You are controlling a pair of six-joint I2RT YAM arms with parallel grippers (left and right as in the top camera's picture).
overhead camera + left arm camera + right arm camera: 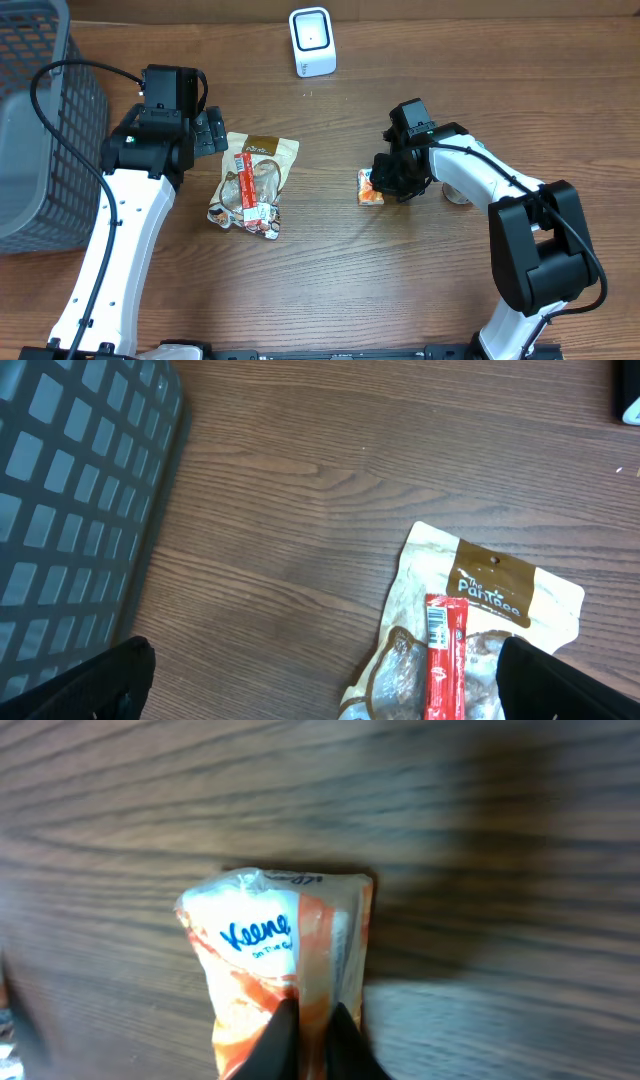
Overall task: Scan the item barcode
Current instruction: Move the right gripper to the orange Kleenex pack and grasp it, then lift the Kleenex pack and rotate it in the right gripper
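Wood-grain counter (330, 290) from overhead: the right hand (388, 183) sits on a small tissue pack (369, 187), with the white scanner (312, 42) well beyond it. Left wrist: left hand (320, 695) spread wide, holding nothing, snack pouch (470, 630) beneath, nearer its right finger. Right wrist, blurred: fingertips (285, 1035) closed, apparently pinching the pack's near edge

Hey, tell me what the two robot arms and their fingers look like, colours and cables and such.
Both arms have white tubular links, the left arm and right arm alike, joined by chunky black joint housings. A thin black cable loops beside the left arm; another runs along the right. The left gripper and right gripper have black fingers. No markings are readable.
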